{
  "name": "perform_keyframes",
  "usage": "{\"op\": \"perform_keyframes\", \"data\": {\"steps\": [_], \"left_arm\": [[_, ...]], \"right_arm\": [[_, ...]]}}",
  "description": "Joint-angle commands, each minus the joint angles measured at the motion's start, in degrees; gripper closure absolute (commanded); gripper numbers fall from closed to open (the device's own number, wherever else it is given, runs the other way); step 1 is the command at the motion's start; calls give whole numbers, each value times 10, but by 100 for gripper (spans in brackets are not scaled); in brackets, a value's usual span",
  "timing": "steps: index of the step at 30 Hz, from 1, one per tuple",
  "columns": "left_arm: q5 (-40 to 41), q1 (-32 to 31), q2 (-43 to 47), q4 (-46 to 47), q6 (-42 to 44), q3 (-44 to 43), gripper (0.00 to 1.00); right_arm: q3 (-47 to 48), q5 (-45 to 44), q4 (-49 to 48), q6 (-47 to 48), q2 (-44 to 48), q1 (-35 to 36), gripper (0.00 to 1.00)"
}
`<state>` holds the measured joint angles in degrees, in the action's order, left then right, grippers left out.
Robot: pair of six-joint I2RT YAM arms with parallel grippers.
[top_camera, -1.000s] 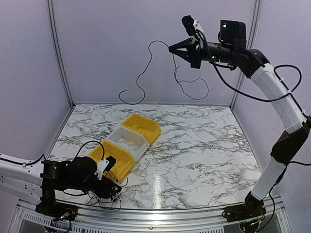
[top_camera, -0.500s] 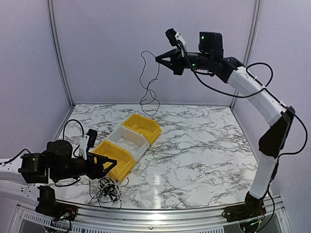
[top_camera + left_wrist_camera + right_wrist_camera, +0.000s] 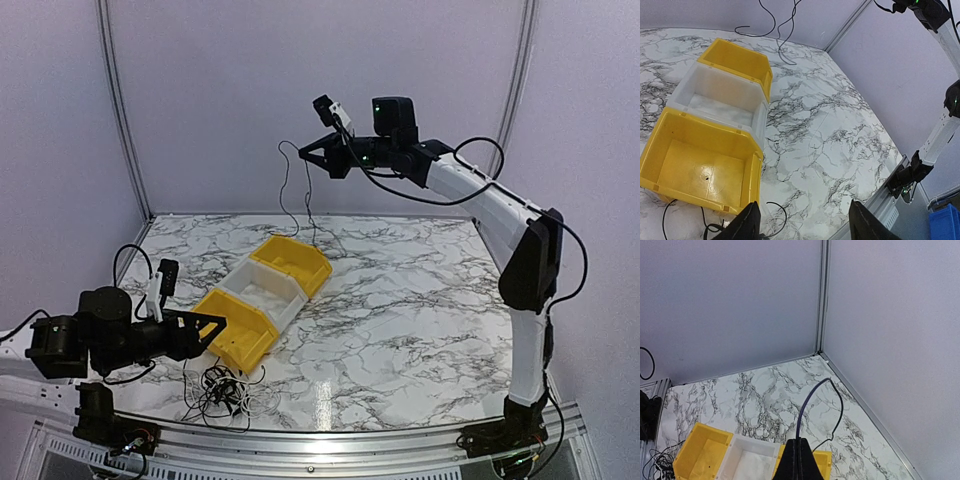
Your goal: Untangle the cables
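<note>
1 black cable (image 3: 805, 401) hangs pinched in the right gripper (image 3: 310, 153); left gripper (image 3: 803, 210) gapes empty.

3 bins in a diag row, touching: yellow bin (image 3: 240, 325) by the table's (image 3: 420, 300) front edge, left of ctr, white bin (image 3: 268, 290) next, 2nd yellow bin (image 3: 292, 262) twd the back. Plain walls (image 3: 220, 100) behind. Blue crate (image 3: 946, 222) past the front right corner.

Bench (image 3: 430, 300) — white marble pattern, grey-black veins. Centre left: lower yellow bin (image 3: 236, 328), translucent white bin (image 3: 266, 289), upper yellow bin (image 3: 293, 262). Cables (image 3: 222, 392) at lower left black and white; hanging cable (image 3: 806, 401) black — walls (image 3: 200, 100) pale lilac-grey.
</note>
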<state>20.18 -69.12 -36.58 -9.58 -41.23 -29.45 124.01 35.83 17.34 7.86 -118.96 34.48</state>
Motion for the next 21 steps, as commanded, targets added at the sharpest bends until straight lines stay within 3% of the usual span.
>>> {"op": "perform_keyframes", "data": {"steps": [1, 21], "left_arm": [[19, -3, 10, -25, -17, 5, 37], [42, -3, 44, -52, -44, 18, 37]], "right_arm": [[47, 0, -40, -21, 5, 17, 100], [87, -5, -79, -68, -68, 46, 100]]}}
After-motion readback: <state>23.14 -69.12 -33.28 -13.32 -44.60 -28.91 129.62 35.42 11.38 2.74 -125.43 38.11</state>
